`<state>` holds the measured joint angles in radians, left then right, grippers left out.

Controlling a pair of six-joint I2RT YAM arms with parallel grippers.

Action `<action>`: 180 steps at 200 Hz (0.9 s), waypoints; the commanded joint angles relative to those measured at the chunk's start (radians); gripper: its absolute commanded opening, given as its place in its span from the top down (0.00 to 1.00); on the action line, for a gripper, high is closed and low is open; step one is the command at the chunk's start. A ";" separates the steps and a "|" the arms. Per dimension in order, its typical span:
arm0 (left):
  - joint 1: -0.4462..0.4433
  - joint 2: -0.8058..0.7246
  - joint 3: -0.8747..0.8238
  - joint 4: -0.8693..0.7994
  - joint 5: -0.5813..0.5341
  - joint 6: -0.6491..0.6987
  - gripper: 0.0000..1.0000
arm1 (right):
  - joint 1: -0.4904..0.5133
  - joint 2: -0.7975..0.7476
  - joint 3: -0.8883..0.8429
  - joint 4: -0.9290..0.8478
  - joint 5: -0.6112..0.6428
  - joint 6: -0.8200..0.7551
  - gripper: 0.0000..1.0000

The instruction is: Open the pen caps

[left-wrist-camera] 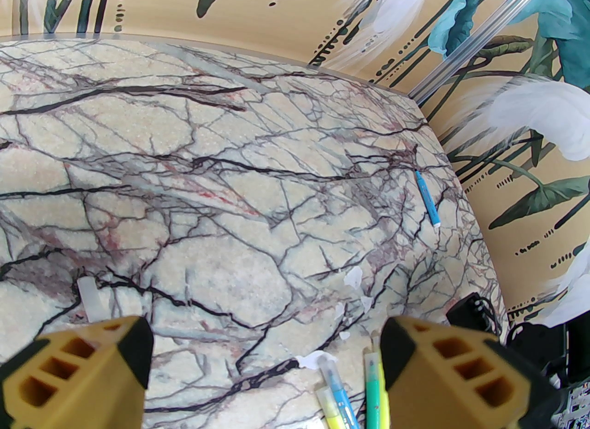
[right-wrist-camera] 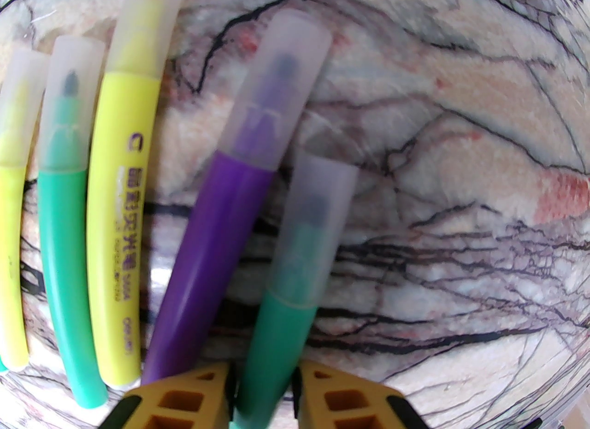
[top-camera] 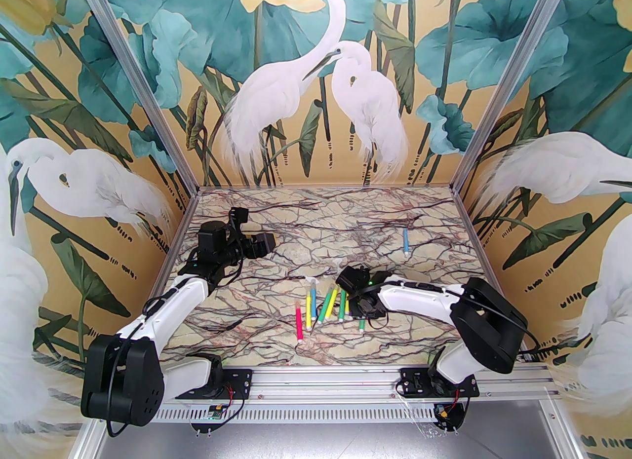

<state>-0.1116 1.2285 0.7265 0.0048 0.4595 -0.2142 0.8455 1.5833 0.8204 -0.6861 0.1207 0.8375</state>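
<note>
Near the front of the marble-patterned desk, the right claw pinches a green plastic pen barrel, leaving its whitish translucent cap free, presumably for the spread left claw.

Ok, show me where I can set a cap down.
Bare marble table spans the far middle, between the left pincer and the lone blue pen. Also free: the near-left, between left arm and pink pen. Crowded: the pen cluster at the right pincer.
</note>
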 commanded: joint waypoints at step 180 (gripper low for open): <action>-0.076 0.011 0.051 -0.039 0.043 -0.021 0.14 | -0.111 -0.235 -0.062 0.104 0.034 -0.235 0.89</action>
<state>-0.1543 1.2190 0.7383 -0.0128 0.4690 -0.2249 0.7544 1.4281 0.7761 -0.6426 0.1482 0.6971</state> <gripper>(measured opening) 0.862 0.165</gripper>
